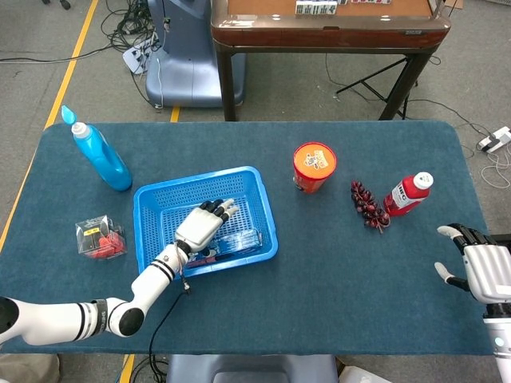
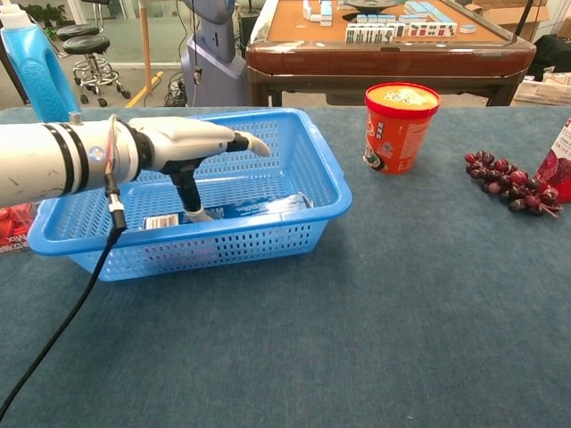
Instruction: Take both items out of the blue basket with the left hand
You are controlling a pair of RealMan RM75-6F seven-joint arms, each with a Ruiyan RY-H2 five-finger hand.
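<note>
Over the basket my left hand hovers, fingers spread, thumb down by the blue pack on the basket floor near the front wall; I'd lower, pinch its long edges, lift clear; right hand idle, apart.

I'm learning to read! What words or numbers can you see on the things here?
Few can be read.
Orange cup: print on its side, too small.
Blue packet in the blue basket: white label, blurred.
Red bottle: label says "NFC".
Tiles on the far table: unreadable.
</note>
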